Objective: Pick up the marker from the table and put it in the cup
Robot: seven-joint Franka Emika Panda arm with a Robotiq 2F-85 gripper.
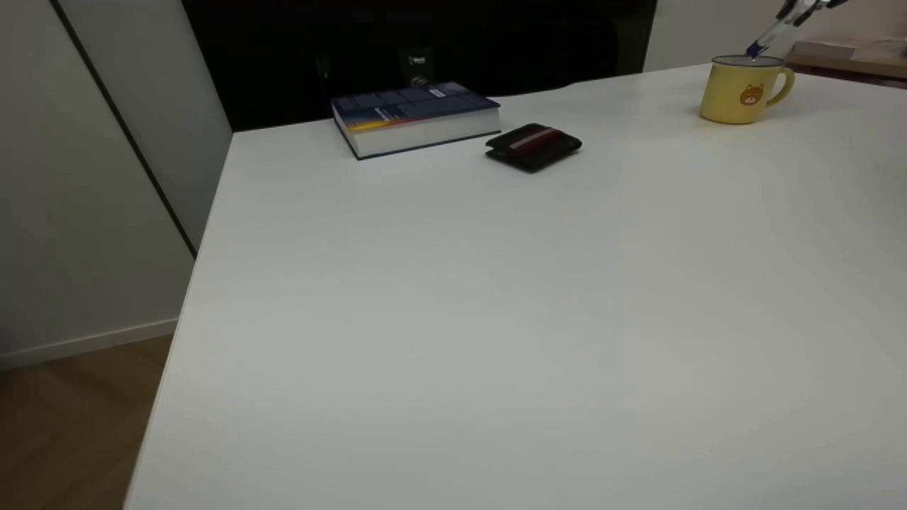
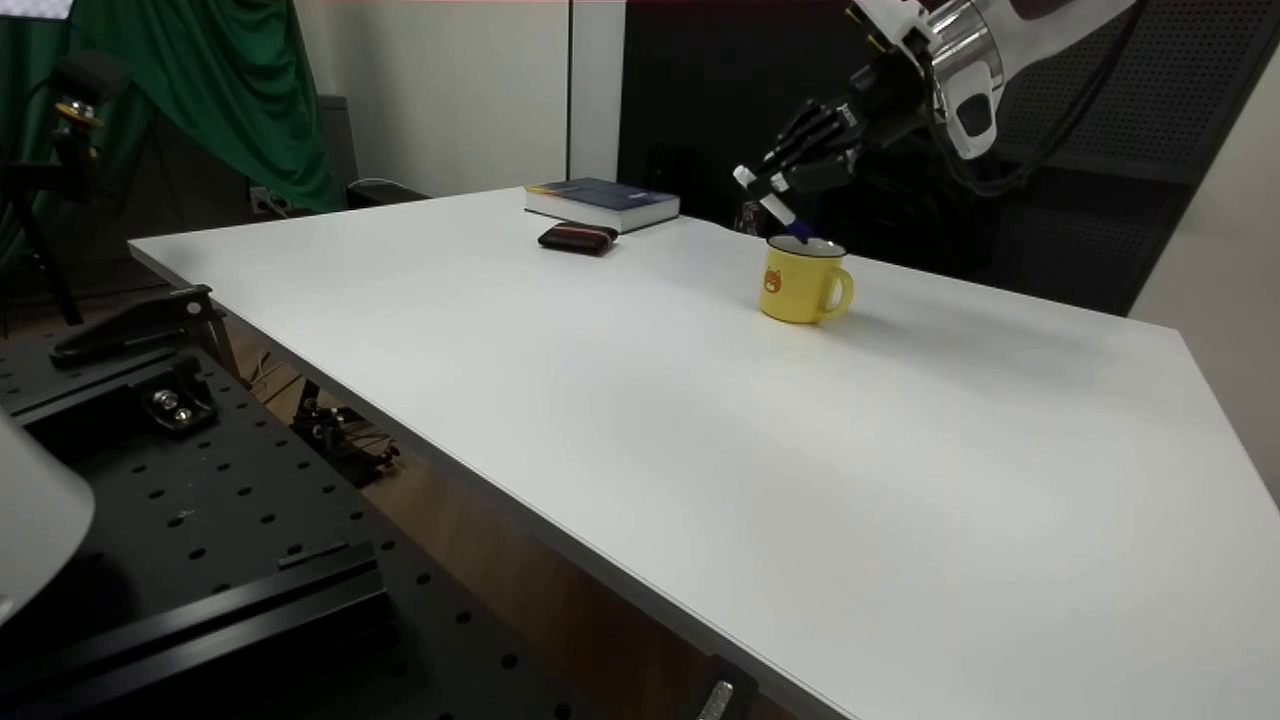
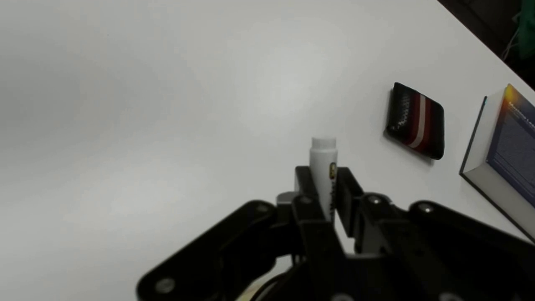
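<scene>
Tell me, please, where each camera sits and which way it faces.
An exterior view: above the table, facing the book; end effector partly shows.
An exterior view: near the table's edge, facing the cup; arm and end effector show.
Wrist view: mounted behind the fingers, facing the table; they grip the marker.
Both exterior views share the cup.

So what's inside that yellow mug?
The yellow mug shows only a sliver of inner wall; its front wall hides the bottom. The marker, held by the gripper, has its blue end at the mouth; whether it dips inside, I can't tell.
</scene>
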